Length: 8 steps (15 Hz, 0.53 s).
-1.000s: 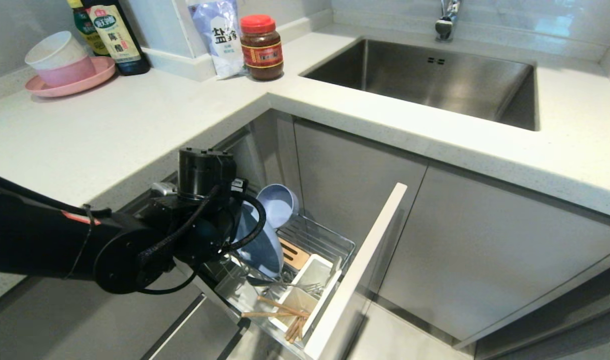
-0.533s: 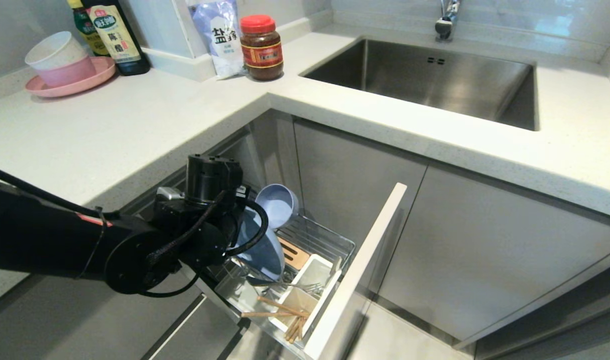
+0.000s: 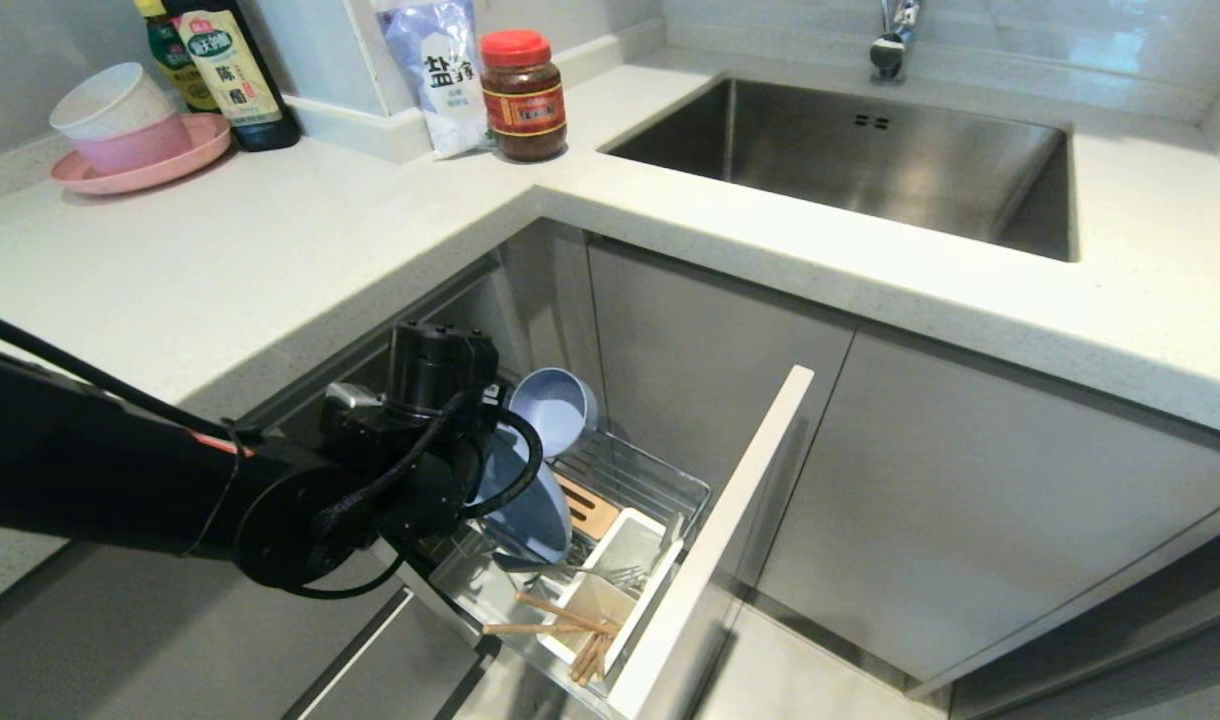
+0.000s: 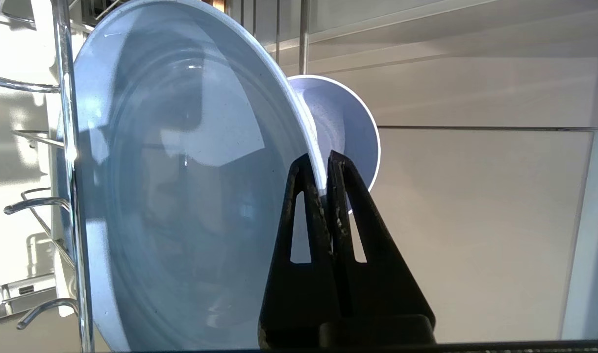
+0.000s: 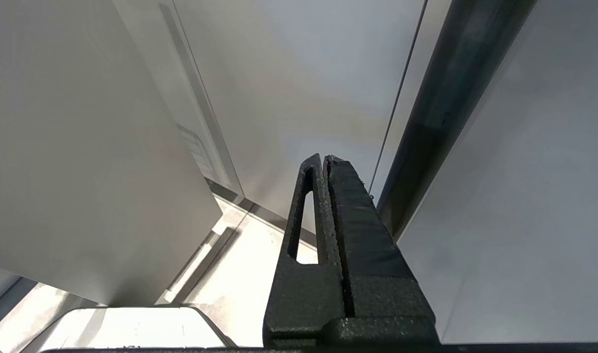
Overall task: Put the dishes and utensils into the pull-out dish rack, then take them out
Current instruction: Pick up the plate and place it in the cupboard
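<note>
The pale blue plate (image 3: pixel 540 500) stands on edge among the prongs of the pull-out dish rack (image 3: pixel 642 470). My left gripper (image 4: pixel 323 166) is shut on the plate's rim (image 4: pixel 181 196), and the left arm (image 3: pixel 410 450) hides the fingers from the head view. The small pale blue bowl (image 3: pixel 558 408) sits tilted just behind the plate, and its rim (image 4: pixel 350 127) shows past it. The silver fork (image 3: pixel 580 572) and the wooden chopsticks (image 3: pixel 562 618) lie across the white caddy (image 3: pixel 620 560). My right gripper (image 5: pixel 324 159) is shut on nothing, parked low beside cabinet fronts.
The rack's white cabinet front (image 3: pixel 715 540) juts out toward me. On the counter stand a pink plate with stacked bowls (image 3: pixel 130 140), sauce bottles (image 3: pixel 230 70), a salt bag (image 3: pixel 435 70) and a red-lidded jar (image 3: pixel 522 95). The sink (image 3: pixel 850 160) lies at the back right.
My left arm has shifted a little right and down, still gripping the plate, which has settled slightly lower in the rack. Bowl, fork and chopsticks have not moved.
</note>
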### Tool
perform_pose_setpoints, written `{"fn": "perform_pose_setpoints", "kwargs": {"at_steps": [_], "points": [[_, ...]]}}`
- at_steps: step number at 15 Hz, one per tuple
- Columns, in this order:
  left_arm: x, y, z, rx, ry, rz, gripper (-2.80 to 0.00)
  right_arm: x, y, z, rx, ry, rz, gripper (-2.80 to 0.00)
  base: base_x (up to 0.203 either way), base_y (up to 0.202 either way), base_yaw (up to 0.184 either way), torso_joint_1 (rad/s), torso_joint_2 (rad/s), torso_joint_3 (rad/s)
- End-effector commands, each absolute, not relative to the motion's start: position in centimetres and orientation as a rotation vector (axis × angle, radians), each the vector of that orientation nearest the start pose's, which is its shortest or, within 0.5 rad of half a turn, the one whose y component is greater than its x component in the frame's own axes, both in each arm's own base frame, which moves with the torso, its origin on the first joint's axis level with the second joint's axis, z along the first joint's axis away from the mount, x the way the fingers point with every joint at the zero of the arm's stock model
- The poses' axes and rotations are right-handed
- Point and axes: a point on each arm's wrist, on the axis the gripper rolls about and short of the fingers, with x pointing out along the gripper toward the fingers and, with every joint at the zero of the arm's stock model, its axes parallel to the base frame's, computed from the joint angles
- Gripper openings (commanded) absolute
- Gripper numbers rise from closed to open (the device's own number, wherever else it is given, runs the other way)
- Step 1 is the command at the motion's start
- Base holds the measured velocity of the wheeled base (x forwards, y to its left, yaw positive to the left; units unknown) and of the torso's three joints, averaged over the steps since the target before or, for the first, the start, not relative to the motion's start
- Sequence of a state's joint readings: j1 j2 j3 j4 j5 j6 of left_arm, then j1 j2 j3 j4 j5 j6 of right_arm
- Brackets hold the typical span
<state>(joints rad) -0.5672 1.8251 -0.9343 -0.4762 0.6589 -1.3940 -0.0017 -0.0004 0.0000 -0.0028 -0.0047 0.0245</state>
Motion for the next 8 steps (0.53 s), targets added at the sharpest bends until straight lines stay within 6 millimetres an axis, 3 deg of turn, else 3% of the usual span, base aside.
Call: {"fn": "perform_pose_setpoints", "kwargs": {"at_steps": [1,2,3,8], "points": [[28.91,-16.79,16.15,-1.146,0.212,0.306,-2.80,-2.30,-0.01,7.53,0.025,-0.006,-0.006,-2.80,0.000,0.000,0.000,0.000,0.00,0.000],[28.88,-16.81,16.10,-1.145,0.228,0.299,-2.80,-2.30,-0.01,7.53,0.025,-0.006,-0.006,-2.80,0.000,0.000,0.000,0.000,0.00,0.000],[28.81,-16.80,16.16,-1.147,0.246,0.285,0.00,-2.30,-0.01,7.53,0.025,-0.006,-0.006,-2.80,0.000,0.000,0.000,0.000,0.00,0.000],[28.55,-16.67,16.48,-1.135,0.246,0.299,0.00,-2.30,-0.01,7.53,0.025,-0.006,-0.006,-2.80,0.000,0.000,0.000,0.000,0.00,0.000]]}}
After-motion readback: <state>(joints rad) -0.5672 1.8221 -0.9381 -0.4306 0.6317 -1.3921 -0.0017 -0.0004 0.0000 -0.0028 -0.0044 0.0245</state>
